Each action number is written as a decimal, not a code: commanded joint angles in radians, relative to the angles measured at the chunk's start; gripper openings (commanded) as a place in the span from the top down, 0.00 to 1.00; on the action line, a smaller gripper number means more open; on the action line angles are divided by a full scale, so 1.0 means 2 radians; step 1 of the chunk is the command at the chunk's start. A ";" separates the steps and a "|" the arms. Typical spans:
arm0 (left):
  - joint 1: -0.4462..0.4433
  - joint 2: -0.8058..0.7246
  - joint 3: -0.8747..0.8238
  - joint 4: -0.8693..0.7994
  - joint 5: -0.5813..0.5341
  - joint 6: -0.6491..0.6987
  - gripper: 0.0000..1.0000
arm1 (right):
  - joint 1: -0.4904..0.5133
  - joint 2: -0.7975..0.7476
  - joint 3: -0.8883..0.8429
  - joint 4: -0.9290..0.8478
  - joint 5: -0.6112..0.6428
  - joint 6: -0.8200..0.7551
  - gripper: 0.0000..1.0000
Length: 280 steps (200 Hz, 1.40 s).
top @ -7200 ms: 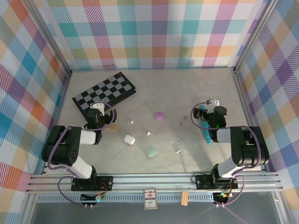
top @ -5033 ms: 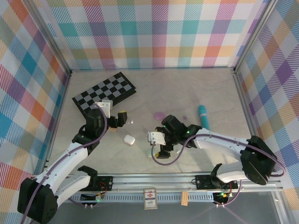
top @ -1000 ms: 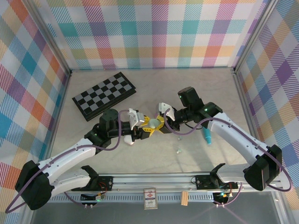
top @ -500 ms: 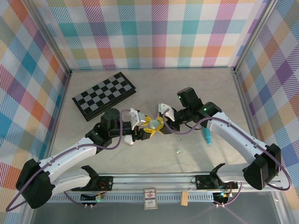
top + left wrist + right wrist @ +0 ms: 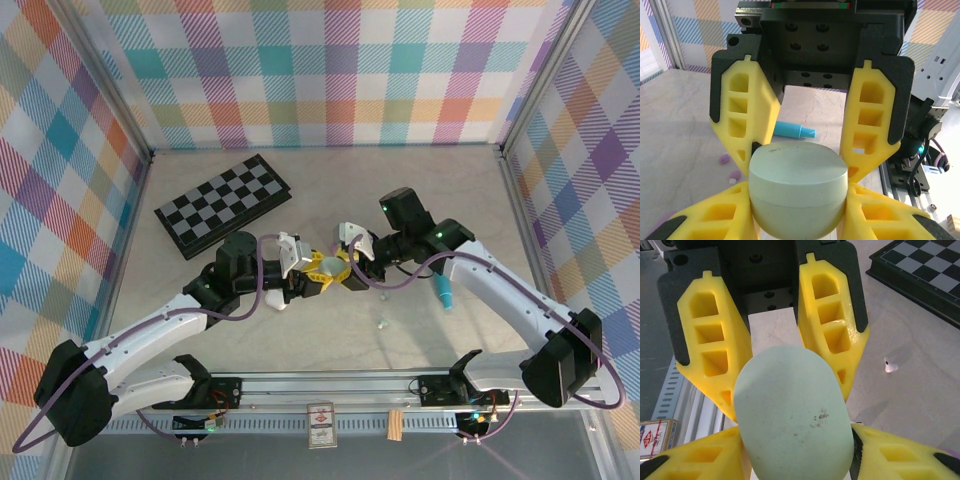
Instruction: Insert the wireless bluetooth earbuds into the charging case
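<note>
Preparation stage: left gripper (image 5: 799, 167) clamps the shut mint charging case (image 5: 797, 192); right gripper (image 5: 789, 400) brackets it, grip unclear. Earbuds (image 5: 890, 366) lie loose below, none apparently inserted.

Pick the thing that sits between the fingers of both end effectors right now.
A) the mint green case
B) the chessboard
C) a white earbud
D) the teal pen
A: each wrist view shows the mint green case pinched between yellow fingers, while the teal pen lies loose on the surface behind it.
</note>
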 commanded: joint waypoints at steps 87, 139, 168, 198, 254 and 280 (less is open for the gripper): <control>-0.012 -0.013 -0.007 0.018 0.018 0.020 0.67 | -0.025 -0.045 -0.015 0.031 -0.009 0.020 0.40; -0.012 -0.012 -0.009 0.020 0.021 0.020 0.67 | -0.028 -0.052 -0.017 0.044 0.002 0.030 0.38; -0.012 -0.013 -0.011 0.022 0.023 0.020 0.67 | -0.031 -0.057 -0.019 0.058 0.023 0.041 0.37; -0.012 -0.010 -0.014 0.029 0.023 0.017 0.67 | -0.035 -0.064 -0.025 0.078 0.027 0.049 0.36; -0.010 -0.007 -0.025 0.053 0.026 0.001 0.67 | -0.042 -0.079 -0.036 0.123 0.049 0.076 0.30; -0.007 -0.002 -0.024 0.062 0.031 -0.009 0.67 | -0.042 -0.095 -0.055 0.186 0.082 0.105 0.21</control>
